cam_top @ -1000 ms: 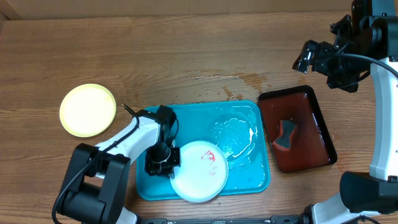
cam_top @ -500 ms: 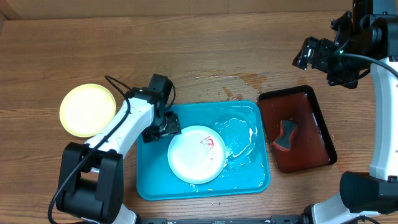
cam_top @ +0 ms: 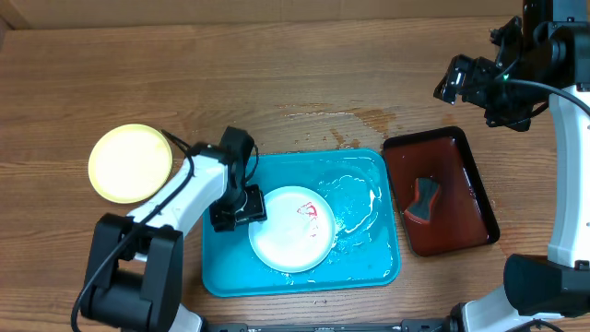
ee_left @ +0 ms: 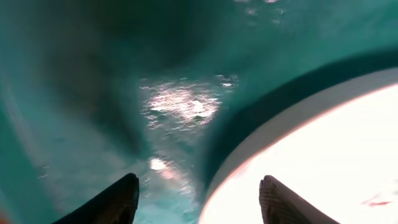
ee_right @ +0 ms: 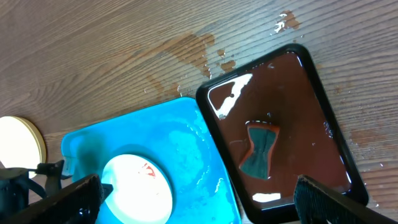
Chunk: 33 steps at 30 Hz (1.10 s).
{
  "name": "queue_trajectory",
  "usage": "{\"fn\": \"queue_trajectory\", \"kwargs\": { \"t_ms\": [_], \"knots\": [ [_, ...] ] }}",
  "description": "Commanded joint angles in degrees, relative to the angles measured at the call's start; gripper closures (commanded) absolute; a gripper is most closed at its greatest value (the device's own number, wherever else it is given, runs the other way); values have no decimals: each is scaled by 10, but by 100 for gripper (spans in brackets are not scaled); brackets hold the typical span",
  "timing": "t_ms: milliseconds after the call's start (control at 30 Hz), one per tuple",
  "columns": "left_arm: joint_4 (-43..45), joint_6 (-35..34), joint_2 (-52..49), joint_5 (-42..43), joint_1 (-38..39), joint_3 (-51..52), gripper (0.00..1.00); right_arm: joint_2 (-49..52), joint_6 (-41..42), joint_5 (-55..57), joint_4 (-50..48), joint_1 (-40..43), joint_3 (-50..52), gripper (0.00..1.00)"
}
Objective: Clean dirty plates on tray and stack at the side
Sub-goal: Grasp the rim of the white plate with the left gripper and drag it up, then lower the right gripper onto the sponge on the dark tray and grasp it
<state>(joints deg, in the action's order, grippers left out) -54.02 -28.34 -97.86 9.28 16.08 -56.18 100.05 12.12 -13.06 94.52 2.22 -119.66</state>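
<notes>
**Finding.** The dirty plate (cam_top: 290, 231) lies flat in the tray (cam_top: 364, 263), toward its near edge, with a red smear right of its centre. The left tool (ee_left: 200, 202) is lowered at the plate's left rim. Its fingers (ee_left: 118, 199) are apart and the rim is seen between them, unclamped. The right tool (cam_top: 458, 85) is held wide apart and empty above the far right corner of the counter (cam_top: 277, 74).

**Advice.** A firm pinch on the rim is judged necessary, since the plate may slide on the wet tray. A stack of pale yellow plates (cam_top: 130, 163) lies at the counter's left.

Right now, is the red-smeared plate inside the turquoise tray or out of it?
Inside: the plate lies flat on the turquoise tray, wholly within its raised rim.
</notes>
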Motion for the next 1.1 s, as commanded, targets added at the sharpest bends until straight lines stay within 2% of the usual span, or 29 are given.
{"fn": "queue_trajectory", "kwargs": {
  "t_ms": [0,67,133,167,200,233,600,800,867,1067],
  "knots": [
    [36,15,31,73,1,44,37,-2,-4,4,-2,1,0,0],
    [62,19,31,92,1,67,40,-2,-4,4,-3,1,0,0],
    [86,19,31,102,1,87,53,-2,-4,4,-3,1,0,0],
    [96,14,31,105,1,93,68,-2,-4,4,-3,1,0,0],
    [103,10,31,105,1,96,90,-2,-4,4,-3,1,0,0],
    [108,7,31,104,1,96,96,-2,-4,4,-3,1,0,0],
    [149,-42,31,30,-14,73,96,-2,-3,4,-2,1,1,0],
    [154,13,31,25,-29,37,96,-2,32,30,-13,1,54,9],
    [155,54,31,40,-30,21,96,-2,55,55,-25,1,92,9],
    [155,91,31,54,-29,-3,96,-2,119,70,-75,1,249,25]
  ]
}}
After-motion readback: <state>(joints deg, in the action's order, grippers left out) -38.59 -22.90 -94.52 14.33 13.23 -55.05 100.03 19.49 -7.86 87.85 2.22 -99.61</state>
